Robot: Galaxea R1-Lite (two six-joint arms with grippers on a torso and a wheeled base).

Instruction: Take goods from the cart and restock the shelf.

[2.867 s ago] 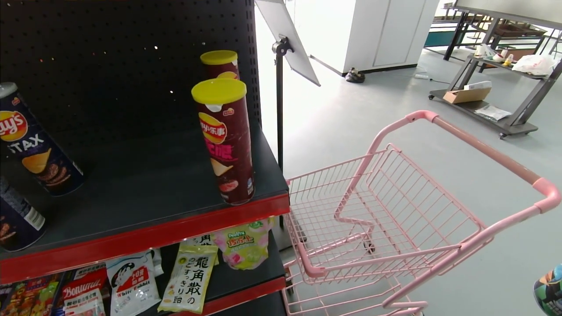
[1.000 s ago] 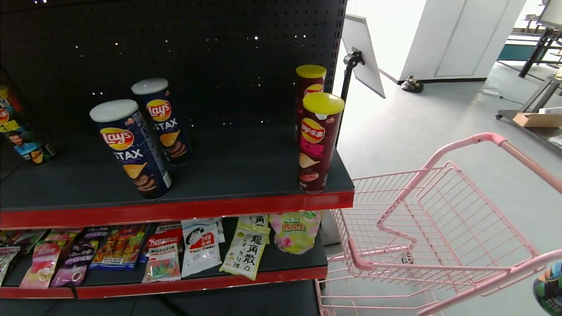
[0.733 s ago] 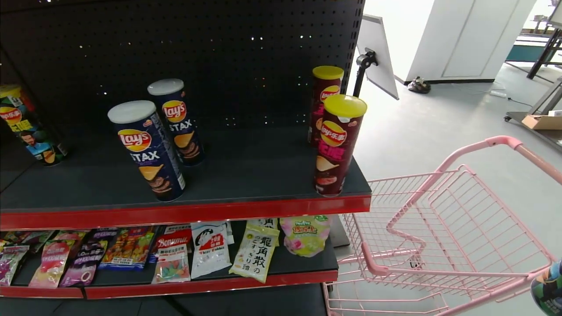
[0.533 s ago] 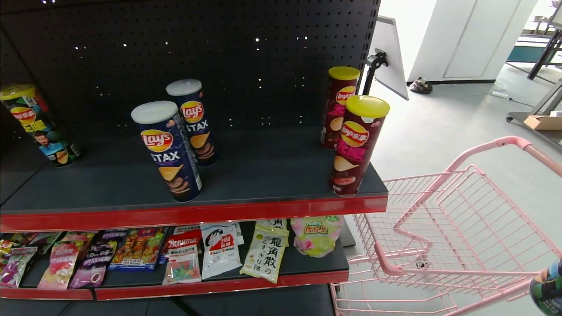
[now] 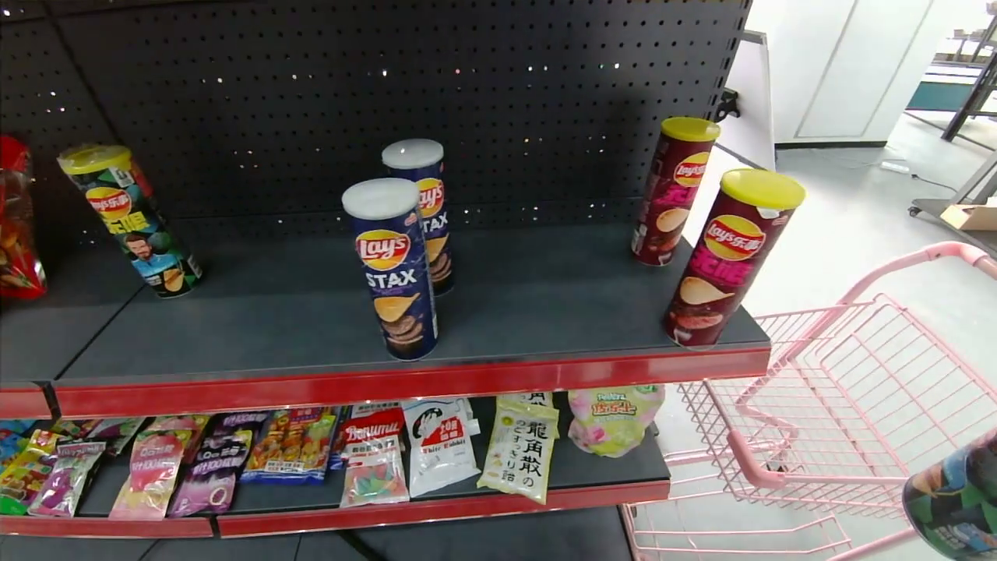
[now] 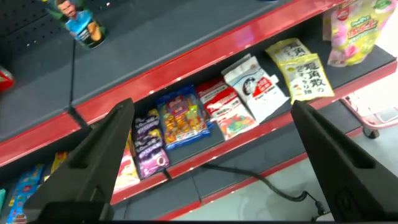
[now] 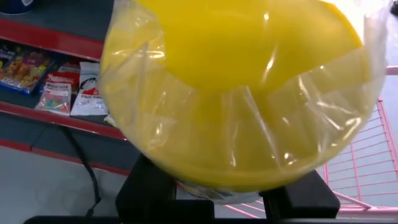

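My right gripper [image 7: 227, 200] is shut on a chip can with a yellow lid [image 7: 242, 81], which it holds near the pink cart's front. In the head view the same can [image 5: 954, 506], with a green and black print, pokes in at the lower right corner. The black shelf with a red lip [image 5: 413, 382] holds two dark blue cans [image 5: 393, 269], two maroon cans with yellow lids [image 5: 728, 257] and one green-printed can [image 5: 128, 222] at the left. My left gripper [image 6: 211, 168] is open with nothing in it, in front of the lower shelf.
The pink wire cart [image 5: 857, 405] stands to the right of the shelf. Snack bags [image 5: 440, 444] lie along the lower shelf [image 6: 205, 155]. There is open shelf surface between the green-printed can and the blue cans. A red bag [image 5: 15, 226] sits at the far left.
The head camera has swung left toward the shelf, so the whole picture has shifted right. The held can now shows larger in the lower right corner. The shelf goods have not moved.
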